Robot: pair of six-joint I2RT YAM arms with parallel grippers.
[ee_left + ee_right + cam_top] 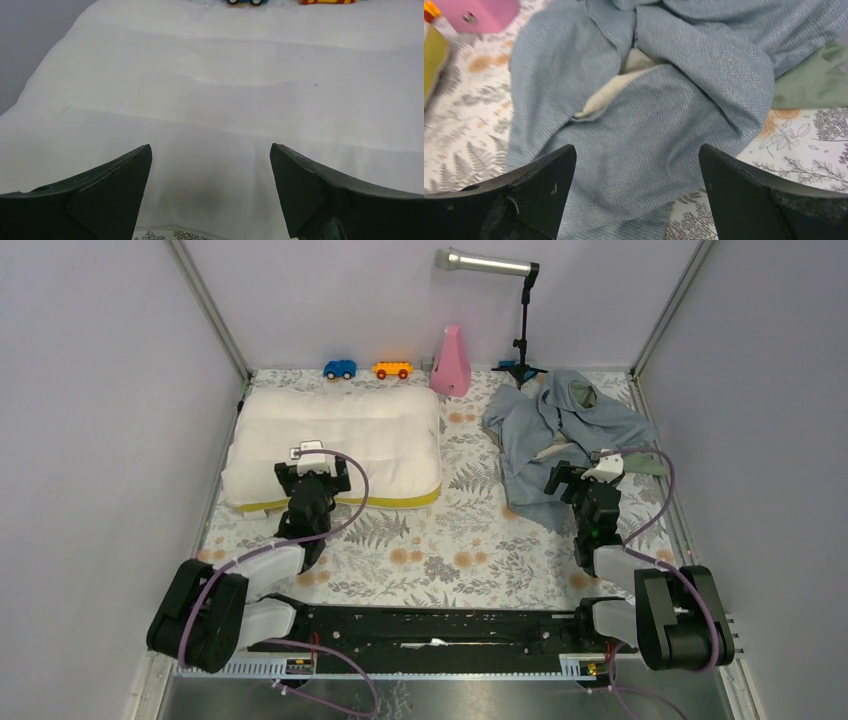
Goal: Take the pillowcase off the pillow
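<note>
W/ the plump cream-white quilted pillow [350, 430] bare at left, the crumpled blue-grey fabric pillowcase [610, 425] heaped well apart at right, & left gripper [210, 150] + right gripper [636, 150] fingers spread, empty, we'd lift straight up w/o snagging cloth.

High rear camera looking down and forward on floral-printed table [450, 530], left wrist camera close over plump cream-white quilted pillow [210, 90], right wrist camera close over crumpled blue-grey fabric pillowcase [649, 150], both visible from above

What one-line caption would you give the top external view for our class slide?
Bare pillow lies by the open left gripper, crumpled pillowcase by the open right gripper.
</note>
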